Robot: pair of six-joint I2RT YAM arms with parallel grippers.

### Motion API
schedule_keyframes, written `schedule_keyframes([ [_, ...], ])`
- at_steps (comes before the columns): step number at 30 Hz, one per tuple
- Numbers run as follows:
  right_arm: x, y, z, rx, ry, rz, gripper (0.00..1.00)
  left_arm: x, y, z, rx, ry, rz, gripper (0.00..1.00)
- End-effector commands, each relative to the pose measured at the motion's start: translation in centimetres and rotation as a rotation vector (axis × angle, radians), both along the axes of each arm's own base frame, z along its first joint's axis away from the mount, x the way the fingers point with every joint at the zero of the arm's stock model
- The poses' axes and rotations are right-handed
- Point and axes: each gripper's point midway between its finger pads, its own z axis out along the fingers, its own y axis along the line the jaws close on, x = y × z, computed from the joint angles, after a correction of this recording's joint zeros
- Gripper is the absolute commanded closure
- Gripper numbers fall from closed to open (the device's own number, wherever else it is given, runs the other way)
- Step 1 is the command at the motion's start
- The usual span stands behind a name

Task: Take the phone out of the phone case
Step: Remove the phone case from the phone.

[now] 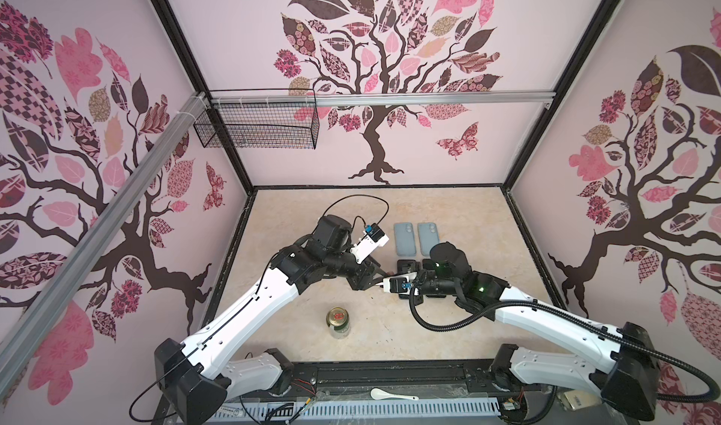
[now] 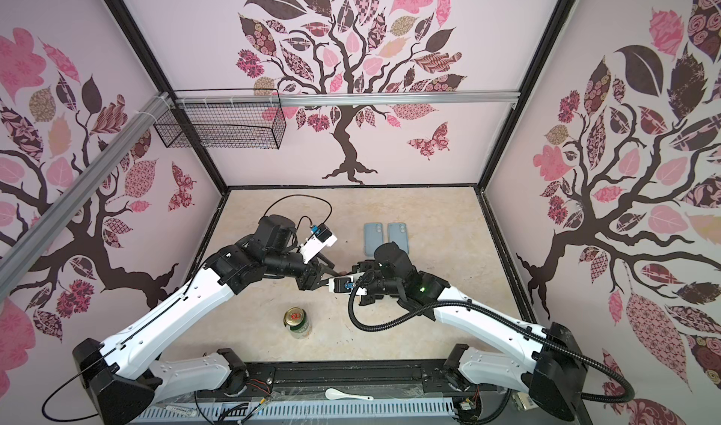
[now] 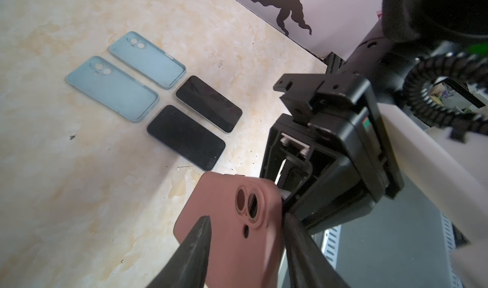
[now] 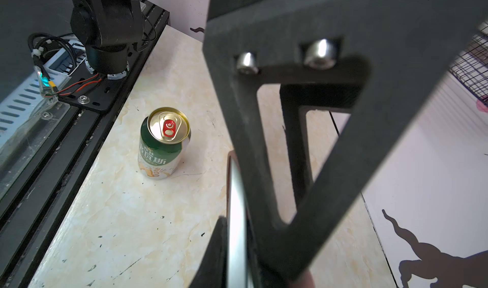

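A dusty-pink phone case (image 3: 227,220) hangs above the table, its back and camera holes facing the left wrist view. My left gripper (image 3: 247,218) straddles it, one finger (image 3: 195,247) across its back and the other against its edge. Whether they press on it I cannot tell. The phone (image 4: 235,194) shows in the right wrist view as a silver edge. My right gripper (image 4: 237,220) is shut on it, right beside the case's camera end. In both top views the two grippers meet at mid-table (image 1: 386,278) (image 2: 335,276), and the arms hide most of the case and phone.
Two empty light-blue cases (image 3: 113,88) (image 3: 148,59) and two bare dark phones (image 3: 186,138) (image 3: 208,103) lie just beyond the grippers. A green can (image 1: 337,317) stands toward the front. A wire basket (image 1: 257,126) hangs on the back wall.
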Motion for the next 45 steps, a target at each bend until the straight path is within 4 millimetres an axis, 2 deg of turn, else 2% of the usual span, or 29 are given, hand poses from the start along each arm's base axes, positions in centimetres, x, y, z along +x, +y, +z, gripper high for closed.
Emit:
schedule_keyframes([
  [1,0.1,0.9,4.4,0.102,-0.077,0.021,1.00,-0.1,-0.2,0.2,0.017,-0.014,-0.015,0.52],
  [3,0.1,0.8,4.4,0.104,-0.078,0.017,1.00,0.0,-0.1,-0.2,0.034,-0.011,-0.012,0.53],
  [8,0.1,0.6,4.5,0.101,-0.085,0.015,1.00,0.4,0.3,-0.8,0.069,-0.021,0.004,0.63],
  [16,0.2,0.4,5.1,0.121,-0.107,0.000,1.00,0.9,1.5,-2.1,0.162,-0.050,0.024,0.67],
  [20,0.1,0.4,5.3,0.123,-0.110,0.006,1.00,1.1,1.7,-2.1,0.176,-0.063,0.030,0.77],
  [24,-0.1,0.4,5.3,0.120,-0.107,0.009,1.00,1.4,1.7,-1.6,0.171,-0.074,0.042,1.00],
  [31,-1.2,0.2,4.0,0.102,-0.082,0.049,1.00,2.2,2.0,0.0,0.129,-0.106,0.111,1.00],
  [37,-3.1,-0.4,3.5,0.097,-0.075,0.108,1.00,5.6,4.9,0.1,0.122,-0.080,0.275,1.00],
  [41,-3.9,-1.0,3.2,0.098,-0.068,0.119,1.00,7.0,6.2,-0.4,0.173,-0.099,0.330,1.00],
  [45,-3.0,-1.7,3.4,0.113,-0.031,0.024,1.00,8.0,6.6,-0.7,0.220,-0.114,0.341,1.00],
])
